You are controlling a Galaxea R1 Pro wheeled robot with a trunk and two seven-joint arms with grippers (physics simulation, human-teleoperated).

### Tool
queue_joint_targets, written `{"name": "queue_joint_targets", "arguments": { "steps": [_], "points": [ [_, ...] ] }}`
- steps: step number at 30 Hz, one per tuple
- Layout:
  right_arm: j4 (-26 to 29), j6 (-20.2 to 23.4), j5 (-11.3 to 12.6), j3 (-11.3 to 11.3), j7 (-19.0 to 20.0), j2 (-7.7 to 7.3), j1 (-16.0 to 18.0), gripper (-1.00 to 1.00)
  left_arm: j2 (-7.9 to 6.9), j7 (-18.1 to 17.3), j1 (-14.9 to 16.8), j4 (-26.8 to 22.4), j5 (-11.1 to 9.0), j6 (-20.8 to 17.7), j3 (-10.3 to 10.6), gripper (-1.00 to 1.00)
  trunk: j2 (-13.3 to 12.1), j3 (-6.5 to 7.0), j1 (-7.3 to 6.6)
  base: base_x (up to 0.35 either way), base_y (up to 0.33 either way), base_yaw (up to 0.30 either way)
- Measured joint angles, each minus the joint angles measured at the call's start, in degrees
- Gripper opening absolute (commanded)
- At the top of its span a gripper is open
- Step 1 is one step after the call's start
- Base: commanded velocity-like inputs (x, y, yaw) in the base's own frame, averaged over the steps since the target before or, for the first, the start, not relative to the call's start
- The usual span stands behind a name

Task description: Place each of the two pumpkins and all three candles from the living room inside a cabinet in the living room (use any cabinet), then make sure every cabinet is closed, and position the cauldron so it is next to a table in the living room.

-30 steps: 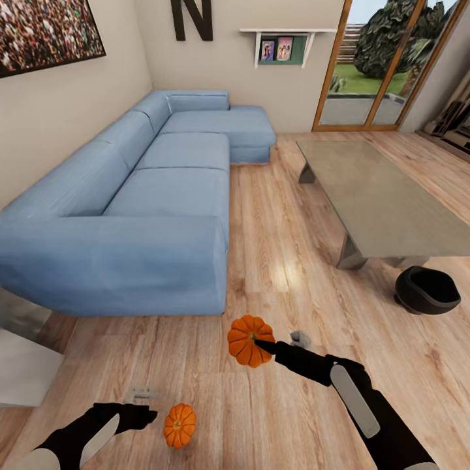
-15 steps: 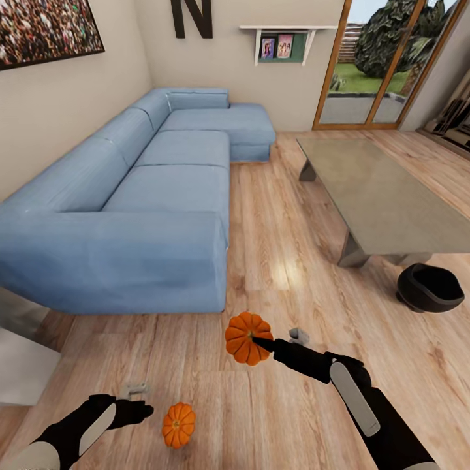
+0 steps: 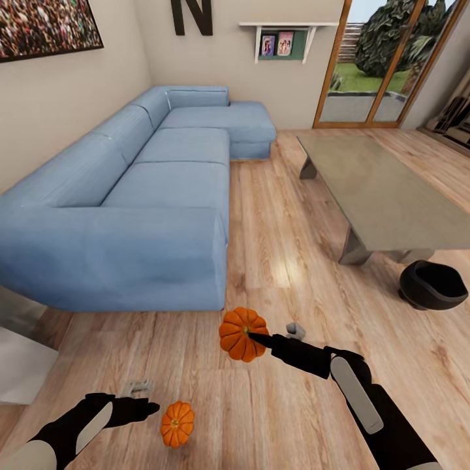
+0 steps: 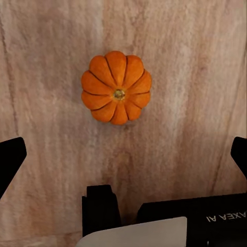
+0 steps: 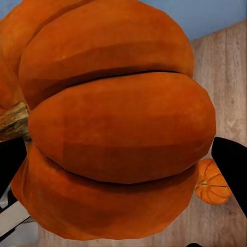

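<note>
Wall letter "N" (image 3: 192,17) overlooks right hand (image 3: 253,337) gripping a pumpkin (image 3: 239,333).

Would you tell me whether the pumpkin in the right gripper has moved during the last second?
Yes. The held pumpkin has drifted left and slightly toward the blue sofa, carried by the right gripper.

The room is evenly bright, daylight entering by the glass doors (image 3: 385,65) at the far right; a pale glare patch lies on the wooden floor (image 3: 282,271), and the grey table (image 3: 385,196) top shines dully. Shadows are faint and soft; straight lines bow toward the head view's edges; the renders look slightly soft and smeared.
</note>
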State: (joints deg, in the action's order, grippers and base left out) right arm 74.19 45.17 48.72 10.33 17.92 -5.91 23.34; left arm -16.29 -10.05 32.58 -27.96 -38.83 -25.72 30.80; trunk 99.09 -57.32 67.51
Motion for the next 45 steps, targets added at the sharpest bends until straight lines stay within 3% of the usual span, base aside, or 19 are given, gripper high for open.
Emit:
{"name": "queue_joint_targets", "arguments": {
  "steps": [45],
  "points": [
    [-0.1, 0.0, -0.5, 0.1, -0.2, -0.02, 0.0, -1.0, 0.03, 0.1, 0.0, 0.6, 0.4, 1.7, 0.1, 1.0, 18.1, -8.08, 9.89, 0.0, 0.0, 0.0]
  ]
}}
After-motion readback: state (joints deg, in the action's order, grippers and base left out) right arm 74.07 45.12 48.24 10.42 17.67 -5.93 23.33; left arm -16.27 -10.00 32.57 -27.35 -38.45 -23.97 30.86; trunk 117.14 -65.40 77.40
